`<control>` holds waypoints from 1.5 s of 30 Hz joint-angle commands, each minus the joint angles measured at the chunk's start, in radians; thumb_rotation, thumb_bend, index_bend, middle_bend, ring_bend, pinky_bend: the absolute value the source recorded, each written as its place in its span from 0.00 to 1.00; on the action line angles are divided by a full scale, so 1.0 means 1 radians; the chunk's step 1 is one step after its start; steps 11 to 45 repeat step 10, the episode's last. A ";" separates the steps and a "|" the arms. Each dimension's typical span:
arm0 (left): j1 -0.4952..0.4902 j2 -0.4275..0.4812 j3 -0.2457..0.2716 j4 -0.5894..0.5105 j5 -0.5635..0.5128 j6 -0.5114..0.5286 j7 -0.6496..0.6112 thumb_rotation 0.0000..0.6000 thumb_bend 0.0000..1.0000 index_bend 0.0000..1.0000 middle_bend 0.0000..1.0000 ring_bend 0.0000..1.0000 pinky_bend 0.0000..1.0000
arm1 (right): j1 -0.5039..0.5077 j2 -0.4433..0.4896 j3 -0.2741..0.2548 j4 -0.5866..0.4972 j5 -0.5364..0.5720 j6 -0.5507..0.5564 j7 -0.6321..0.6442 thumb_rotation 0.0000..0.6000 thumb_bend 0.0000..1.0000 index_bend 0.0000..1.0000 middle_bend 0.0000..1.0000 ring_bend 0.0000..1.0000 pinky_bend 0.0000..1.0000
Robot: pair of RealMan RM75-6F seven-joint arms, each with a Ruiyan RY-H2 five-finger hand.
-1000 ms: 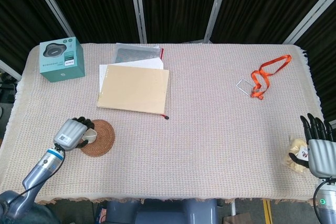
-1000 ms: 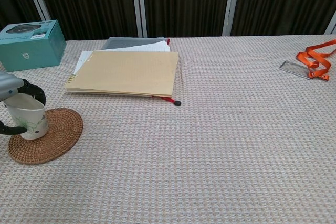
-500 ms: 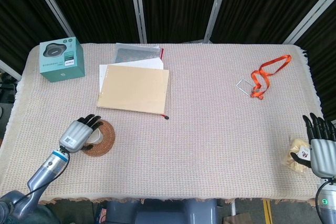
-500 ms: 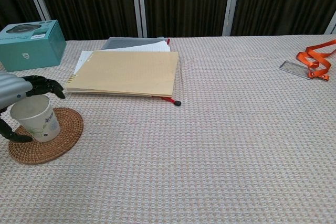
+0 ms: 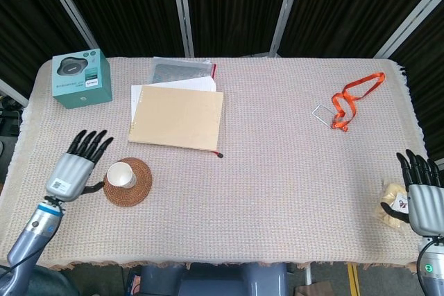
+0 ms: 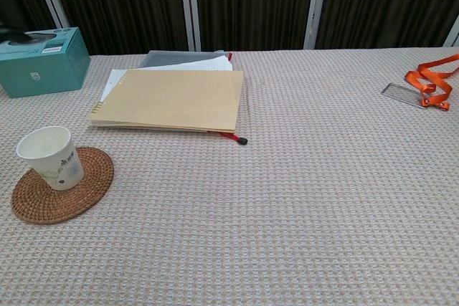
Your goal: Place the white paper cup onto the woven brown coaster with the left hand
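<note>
The white paper cup (image 5: pixel 121 174) (image 6: pixel 50 157) stands upright on the woven brown coaster (image 5: pixel 137 187) (image 6: pixel 86 184), toward the coaster's left side. My left hand (image 5: pixel 73 166) is open, fingers spread, just left of the cup and apart from it; the chest view shows only a dark blur of its fingers at the upper left edge. My right hand (image 5: pixel 422 192) hangs open off the table's near right corner, holding nothing.
A tan notebook (image 5: pixel 177 117) lies on papers behind the coaster, with a red pen (image 6: pixel 235 137) at its near edge. A teal box (image 5: pixel 82 77) sits at the back left. An orange lanyard with a clear badge (image 5: pixel 345 102) lies at the back right. A small yellowish packet (image 5: pixel 390 202) is by the right hand.
My left hand has let go of the cup and drawn back to the left with its fingers spread. The cup stays on the coaster. The right hand has barely moved.
</note>
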 commanded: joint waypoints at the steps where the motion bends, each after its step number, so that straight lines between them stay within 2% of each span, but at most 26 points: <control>1: 0.109 0.097 -0.007 -0.127 -0.044 0.127 0.012 1.00 0.00 0.00 0.00 0.00 0.00 | 0.001 0.003 -0.002 -0.003 -0.006 -0.001 0.004 1.00 0.00 0.00 0.00 0.00 0.00; 5: 0.191 0.133 0.024 -0.170 -0.055 0.201 -0.023 1.00 0.00 0.00 0.00 0.00 0.00 | 0.000 0.010 -0.006 -0.009 -0.018 0.002 0.019 1.00 0.00 0.00 0.00 0.00 0.00; 9: 0.225 0.136 0.044 -0.158 -0.076 0.191 -0.084 1.00 0.00 0.00 0.00 0.00 0.00 | -0.004 0.017 -0.010 -0.015 -0.029 0.009 0.030 1.00 0.00 0.00 0.00 0.00 0.00; 45: 0.225 0.136 0.045 -0.150 -0.078 0.184 -0.088 1.00 0.00 0.00 0.00 0.00 0.00 | -0.005 0.018 -0.011 -0.017 -0.030 0.011 0.031 1.00 0.00 0.00 0.00 0.00 0.00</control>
